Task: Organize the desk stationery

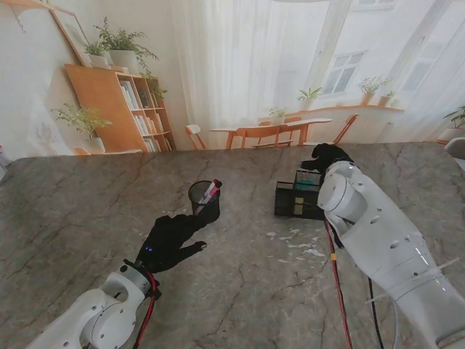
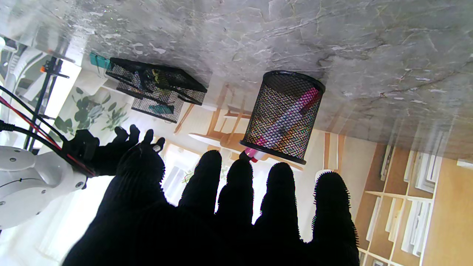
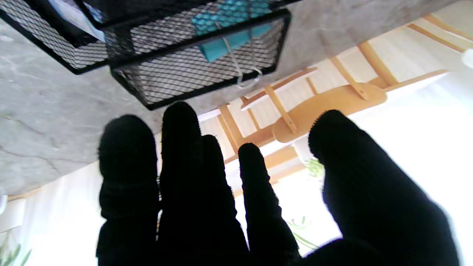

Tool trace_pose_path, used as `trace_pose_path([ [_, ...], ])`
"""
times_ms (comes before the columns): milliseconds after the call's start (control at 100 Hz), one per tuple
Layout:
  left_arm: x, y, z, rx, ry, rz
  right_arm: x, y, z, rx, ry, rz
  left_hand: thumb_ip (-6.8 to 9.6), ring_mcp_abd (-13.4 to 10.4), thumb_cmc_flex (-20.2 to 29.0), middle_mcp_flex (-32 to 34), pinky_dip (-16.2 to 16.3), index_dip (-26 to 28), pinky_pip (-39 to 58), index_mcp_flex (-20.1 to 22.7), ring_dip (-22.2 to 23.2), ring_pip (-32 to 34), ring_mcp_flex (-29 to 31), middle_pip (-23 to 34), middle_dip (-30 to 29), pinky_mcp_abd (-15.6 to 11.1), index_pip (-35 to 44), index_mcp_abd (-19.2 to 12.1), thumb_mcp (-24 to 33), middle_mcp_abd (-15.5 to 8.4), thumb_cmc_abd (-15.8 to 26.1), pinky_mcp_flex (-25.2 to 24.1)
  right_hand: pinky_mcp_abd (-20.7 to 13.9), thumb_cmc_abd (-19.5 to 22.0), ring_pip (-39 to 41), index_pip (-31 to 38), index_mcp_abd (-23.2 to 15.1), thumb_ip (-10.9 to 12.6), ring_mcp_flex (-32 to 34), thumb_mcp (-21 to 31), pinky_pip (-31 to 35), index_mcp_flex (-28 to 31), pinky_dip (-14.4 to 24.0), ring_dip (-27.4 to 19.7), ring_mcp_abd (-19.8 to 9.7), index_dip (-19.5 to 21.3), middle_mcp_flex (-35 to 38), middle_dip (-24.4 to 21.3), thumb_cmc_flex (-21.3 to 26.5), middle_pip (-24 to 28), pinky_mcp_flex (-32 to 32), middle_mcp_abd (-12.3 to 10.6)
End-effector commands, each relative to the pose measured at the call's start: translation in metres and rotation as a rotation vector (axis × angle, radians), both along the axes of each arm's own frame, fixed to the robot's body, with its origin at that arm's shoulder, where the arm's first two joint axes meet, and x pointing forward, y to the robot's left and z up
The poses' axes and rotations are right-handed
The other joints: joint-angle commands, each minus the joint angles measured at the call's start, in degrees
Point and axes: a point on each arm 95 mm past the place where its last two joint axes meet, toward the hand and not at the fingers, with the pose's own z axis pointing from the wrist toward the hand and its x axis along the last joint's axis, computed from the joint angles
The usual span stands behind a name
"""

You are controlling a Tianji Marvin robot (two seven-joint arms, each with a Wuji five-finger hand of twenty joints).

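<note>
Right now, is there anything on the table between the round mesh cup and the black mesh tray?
No. In the stand's view, only bare marble table lies between the mesh cup and the mesh tray.

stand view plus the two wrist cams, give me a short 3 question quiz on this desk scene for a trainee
1. True or false: the pink marker lies flat on the table.
2. Multiple choice: the teal binder clip is in A) the round mesh pen cup, B) the rectangular mesh organizer, C) the left robot hand.
3. Fill in: the right robot hand holds ____.

Key:
1. False: it stands tilted inside the pen cup, its tip poking over the rim.
2. B.
3. Nothing: its fingers are spread apart by the organizer's far side. The left one is open too, just nearer to me than the cup.
</note>
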Motion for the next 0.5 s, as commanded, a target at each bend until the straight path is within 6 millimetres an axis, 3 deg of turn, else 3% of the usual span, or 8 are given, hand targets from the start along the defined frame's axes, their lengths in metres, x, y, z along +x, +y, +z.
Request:
trace_pose_path([
  [0,-0.002,-0.001,-0.002,-0.005,0.005,-0.001,-0.003,0.002,0.006,0.011,-0.012,0.02,-4.04,-0.42,1.08,0.49,0.13,0.65,-0.3,0.63,0.46,0.55,0.69,0.14,1.51,-1.19,0.53,0.34,-0.67,0.28,3.34,-0.69,3.18,1.29,-1.58,-0.49,-1.62,1.61,-2.17,-1.85,2.55,-1.53,1.86,-0.31,2.18,-1.02,-1.62,-0.95,-1.27,-2.56,-1.25,0.52],
  [170,-0.003,-0.001,-0.003,-0.008,0.0,-0.001,-0.019,-0.002,0.012,0.028,-0.027,0.088,-4.04,-0.44,1.02,0.49,0.14,0.65,-0.33,0.62,0.46,0.52,0.59,0.13,1.5,-1.16,0.52,0.33,-0.65,0.22,3.41,-0.76,7.61,2.75,-11.14,-1.71,-4.18,1.79,-7.47,-4.43,-1.03,-3.15,4.65,-2.48,5.62,-2.09,-2.59,-3.21,-3.12,-9.65,-9.27,0.9],
  [290,-0.003,-0.001,-0.003,-0.01,-0.002,-0.002,-0.035,-0.009,0.015,0.03,-0.033,0.144,-4.04,-0.44,0.96,0.48,0.14,0.66,-0.34,0.64,0.45,0.52,0.61,0.13,1.5,-1.16,0.53,0.34,-0.68,0.29,3.45,-0.75,11.24,3.76,-22.1,-2.82,-5.03,1.79,-15.9,-5.42,-9.58,-4.8,6.19,-4.66,7.9,-3.15,-5.07,-4.99,-4.46,-15.69,-25.46,0.29],
  [380,-0.003,-0.001,-0.003,-0.012,-0.001,-0.004,-0.049,-0.018,0.015,0.007,-0.029,0.187,-4.03,-0.36,0.94,0.45,0.15,0.66,-0.35,0.66,0.45,0.5,0.59,0.11,1.49,-1.15,0.54,0.3,-0.67,0.28,3.47,-0.77,9.91,4.34,-28.93,-3.52,-5.44,1.74,-22.53,-5.79,-15.05,-6.25,5.55,-5.96,6.77,-3.55,-7.94,-5.93,-5.15,-19.32,-36.19,-0.85],
  [490,-0.003,-0.002,-0.003,-0.014,0.0,-0.006,-0.065,-0.031,0.014,-0.055,-0.019,0.245,-4.03,-0.38,0.93,0.49,0.16,0.67,-0.36,0.66,0.45,0.52,0.63,0.14,1.5,-1.22,0.55,0.29,-0.67,0.29,3.48,-0.75,7.12,5.29,-34.52,-4.77,-6.02,1.72,-29.19,-6.07,-20.4,-9.29,3.24,-7.17,4.6,-3.85,-12.48,-6.61,-5.88,-22.65,-44.88,-3.13],
])
